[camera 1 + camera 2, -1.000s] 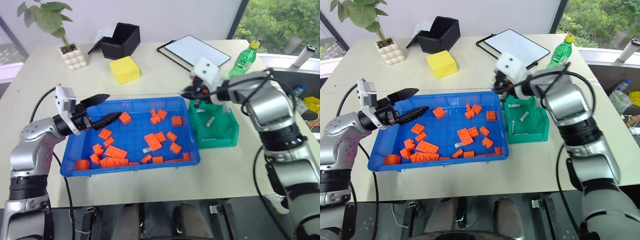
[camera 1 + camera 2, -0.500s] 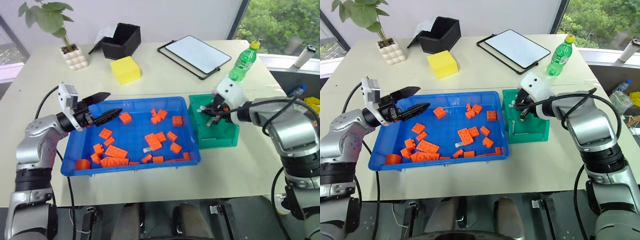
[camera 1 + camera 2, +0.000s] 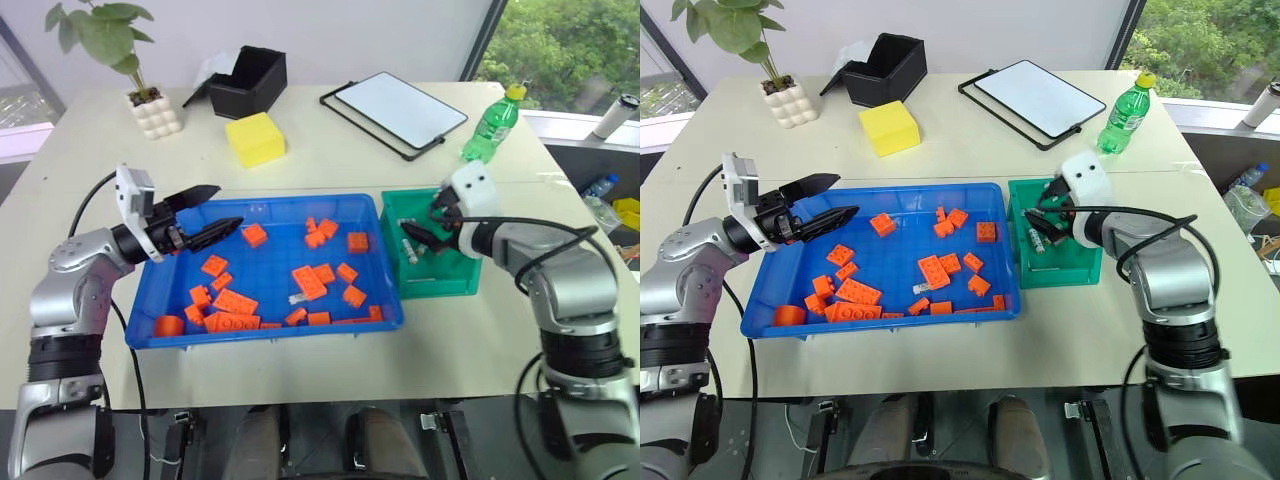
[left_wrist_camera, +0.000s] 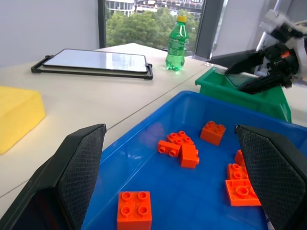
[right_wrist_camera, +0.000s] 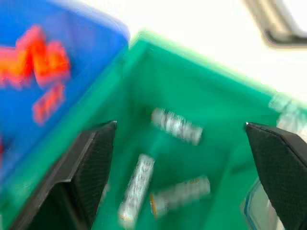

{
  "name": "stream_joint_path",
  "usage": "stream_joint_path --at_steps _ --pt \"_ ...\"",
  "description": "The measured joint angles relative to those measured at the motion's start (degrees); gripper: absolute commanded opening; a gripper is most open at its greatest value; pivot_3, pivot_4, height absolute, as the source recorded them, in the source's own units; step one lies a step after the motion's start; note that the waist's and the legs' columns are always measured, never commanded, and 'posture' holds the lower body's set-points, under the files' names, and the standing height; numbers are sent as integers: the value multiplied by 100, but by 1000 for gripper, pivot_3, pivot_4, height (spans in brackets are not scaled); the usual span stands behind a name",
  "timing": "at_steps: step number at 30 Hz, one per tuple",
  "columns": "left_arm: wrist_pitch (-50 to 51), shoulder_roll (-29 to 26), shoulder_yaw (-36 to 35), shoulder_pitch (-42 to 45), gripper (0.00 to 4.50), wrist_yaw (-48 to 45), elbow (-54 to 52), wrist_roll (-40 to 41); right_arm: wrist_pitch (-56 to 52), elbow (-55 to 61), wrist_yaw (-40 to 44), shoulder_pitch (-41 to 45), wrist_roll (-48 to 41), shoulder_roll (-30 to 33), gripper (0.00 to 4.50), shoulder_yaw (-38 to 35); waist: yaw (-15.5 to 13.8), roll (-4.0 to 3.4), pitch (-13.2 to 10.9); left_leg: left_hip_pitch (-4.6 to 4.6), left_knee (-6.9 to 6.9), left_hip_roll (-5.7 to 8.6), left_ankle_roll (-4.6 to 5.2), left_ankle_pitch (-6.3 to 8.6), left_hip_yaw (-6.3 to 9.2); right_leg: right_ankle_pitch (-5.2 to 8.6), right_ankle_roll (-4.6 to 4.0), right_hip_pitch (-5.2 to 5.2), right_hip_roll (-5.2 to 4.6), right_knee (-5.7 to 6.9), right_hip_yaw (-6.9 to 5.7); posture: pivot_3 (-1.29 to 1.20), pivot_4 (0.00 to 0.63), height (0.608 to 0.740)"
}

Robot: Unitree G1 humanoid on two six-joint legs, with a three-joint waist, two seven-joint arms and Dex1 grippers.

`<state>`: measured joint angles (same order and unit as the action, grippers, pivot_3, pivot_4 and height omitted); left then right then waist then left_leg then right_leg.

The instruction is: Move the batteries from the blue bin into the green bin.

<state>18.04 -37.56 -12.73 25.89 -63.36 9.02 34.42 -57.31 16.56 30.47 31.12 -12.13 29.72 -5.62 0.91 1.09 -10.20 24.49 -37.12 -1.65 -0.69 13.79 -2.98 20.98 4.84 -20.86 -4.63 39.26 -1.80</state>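
My G1's arms were chunky silver-grey shells with black joint bands. Each wrist carried a white camera block – rounded on the right. The left gripper and right gripper had black fingers with a fine mesh texture, and a black cable looped off the left arm.

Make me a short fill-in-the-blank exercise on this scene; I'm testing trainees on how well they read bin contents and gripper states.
1. The right gripper hangs with open jaws over the ____ bin.
2. The bricks in the blue bin are ____ in colour.
3. One battery lies among the bricks in the ____ bin.
4. The left gripper has its jaws ____.

Missing words: green; orange; blue; open
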Motion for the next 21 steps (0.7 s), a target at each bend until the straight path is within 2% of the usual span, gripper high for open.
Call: stream_joint_path --at_steps 3,8,15,21 --pt "-3 -1 -1 52 4500 -7 4 -4 467 -57 109 -48 -240 -136 4464 -166 -5 0 0 0 0 1 2 1 0 0 0 1 -1 0 -1 0 150 740" --pt "-4 2 0 52 4500 0 38 -18 543 43 671 -48 -966 -232 4464 -205 -5 0 0 0 -1 1 5 3 2 0 0 2 0 0 -1 0 150 740" --pt "-10 3 16 48 4500 36 29 -54 311 130 1275 -28 -1402 -105 4464 629 -2 0 0 -1 -1 0 6 3 3 0 0 2 0 0 -1 0 150 740" --pt "11 2 3 -129 4500 167 -147 -49 -75 115 1053 207 -1410 -346 4464 1190 4 0 0 -1 -1 -1 5 3 5 0 0 2 0 1 -1 0 150 740"
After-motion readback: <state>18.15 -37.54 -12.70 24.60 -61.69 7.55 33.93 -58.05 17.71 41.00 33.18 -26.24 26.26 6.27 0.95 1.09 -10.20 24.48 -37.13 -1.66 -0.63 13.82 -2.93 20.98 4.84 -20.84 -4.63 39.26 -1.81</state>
